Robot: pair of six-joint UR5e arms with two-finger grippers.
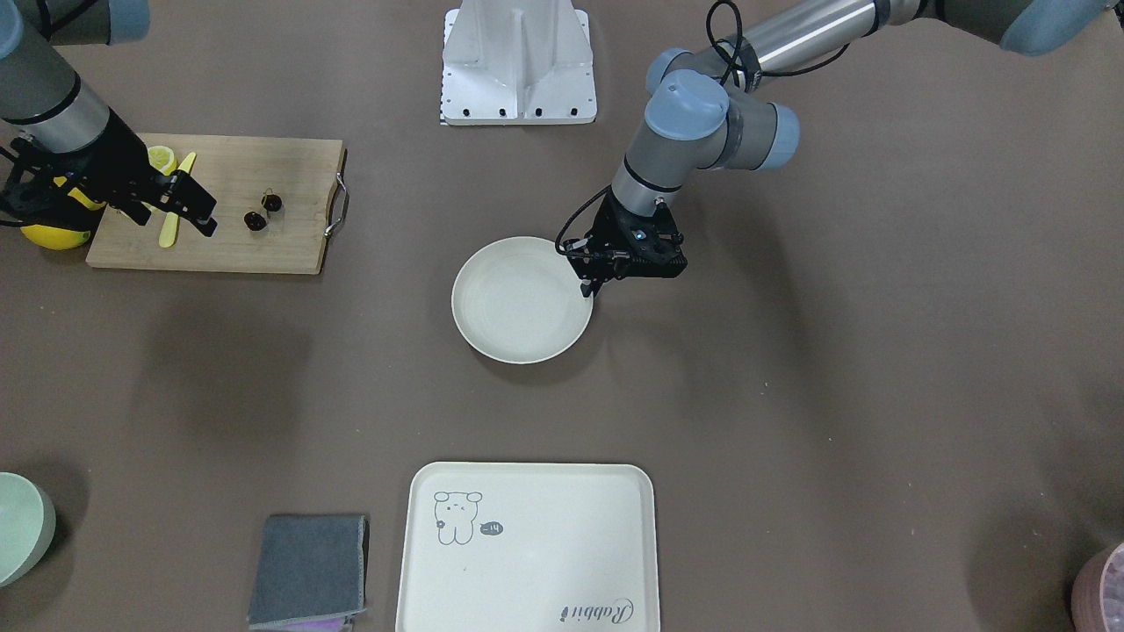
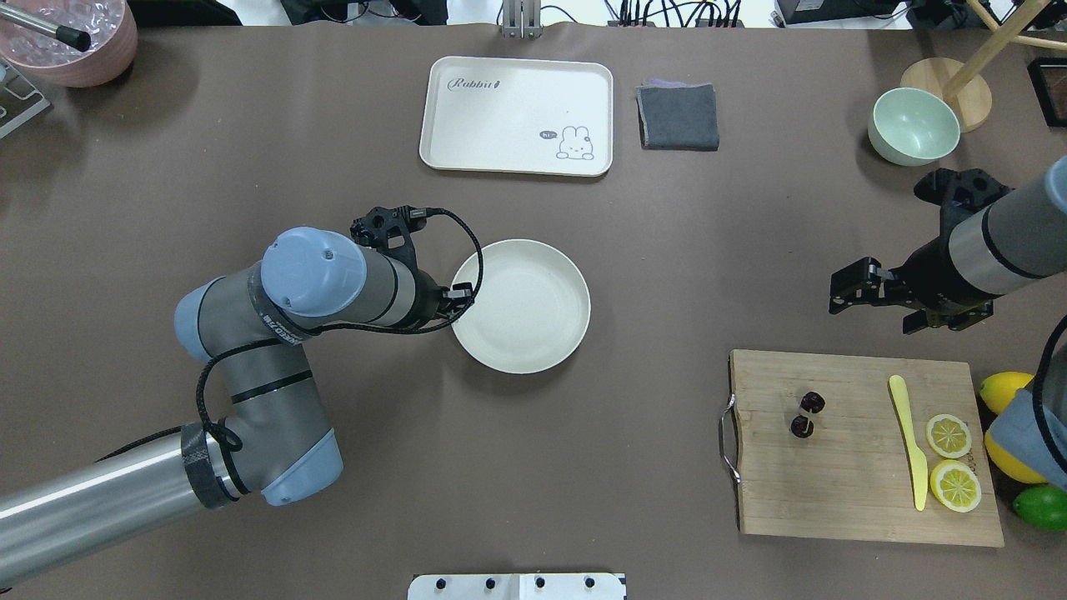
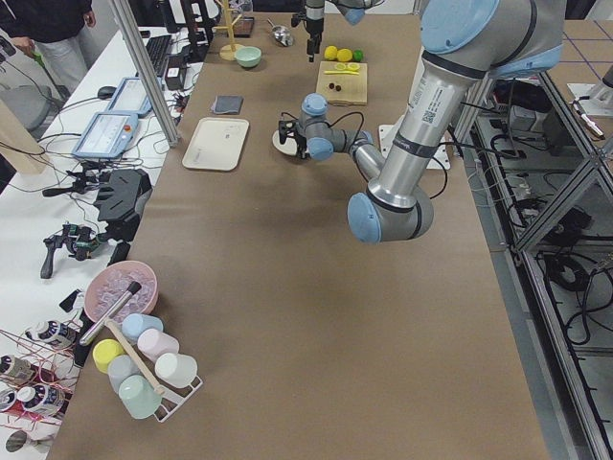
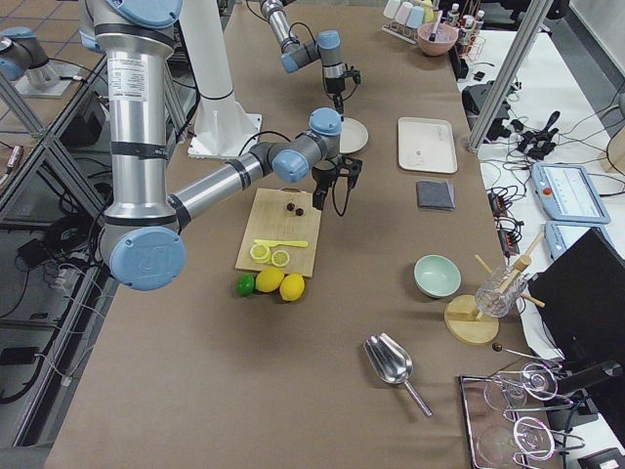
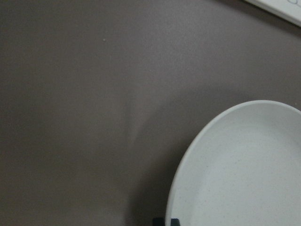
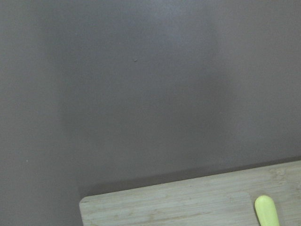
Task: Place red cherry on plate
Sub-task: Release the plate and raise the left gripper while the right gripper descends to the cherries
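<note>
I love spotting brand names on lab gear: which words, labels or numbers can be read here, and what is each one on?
"Rabbit", in script, on a corner of the cream rectangular tray.
"hi~", as best it reads, in the small speech bubble beside the rabbit drawing on that tray.
The tablet screens beside the table are too small to read.
The plate and the cutting board carry no text.

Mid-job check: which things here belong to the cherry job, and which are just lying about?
Job: red cherry, plate.
Lying about: cutting board, yellow knife, lemon slices, whole lemons, lime, tray, grey cloth, green bowl.
</note>
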